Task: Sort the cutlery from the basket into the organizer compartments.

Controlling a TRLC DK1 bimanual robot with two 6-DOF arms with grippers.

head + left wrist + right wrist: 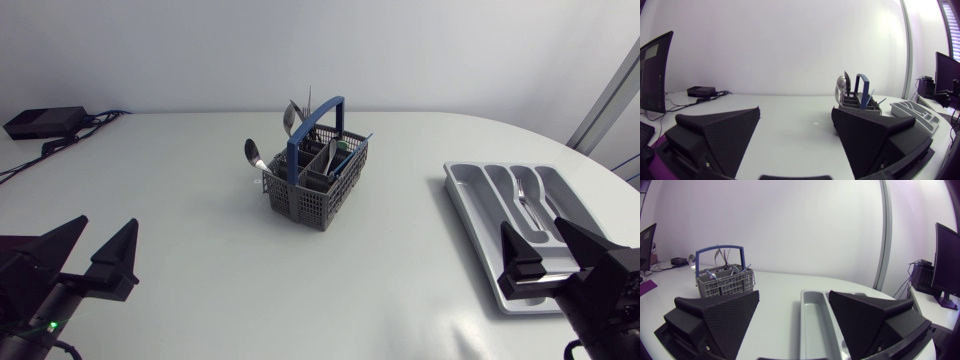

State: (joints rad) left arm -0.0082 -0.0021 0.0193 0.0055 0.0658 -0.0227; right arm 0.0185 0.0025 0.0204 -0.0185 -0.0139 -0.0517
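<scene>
Holding low over the near left part of the white tabletop (pixel 200 300), my left claw (pixel 105 235) has its two fingers spread wide apart, with nothing between them. My right claw (pixel 533 235) is at the near right, its fingers just as wide apart and gripping nothing. The near end of the grey organizer (pixel 480 190) lies under and ahead of it.

The organizer sits on the right side of the tabletop, its long compartments running away from me. One piece of cutlery (pixel 527 207) lies in a middle compartment. It looks like a fork, though I cannot be sure.

The grey mesh basket (pixel 315 195) stands upright around the middle of the tabletop, toward the far side and well apart from both claws and from the organizer. Its blue handle (pixel 318 125) arches over the top. Several pieces of cutlery stand in it. A spoon (pixel 253 153) leans out over its left corner with the bowl up, and more handles and tips rise near the handle.

A black box (pixel 45 122) with cables sits at the far left corner.
</scene>
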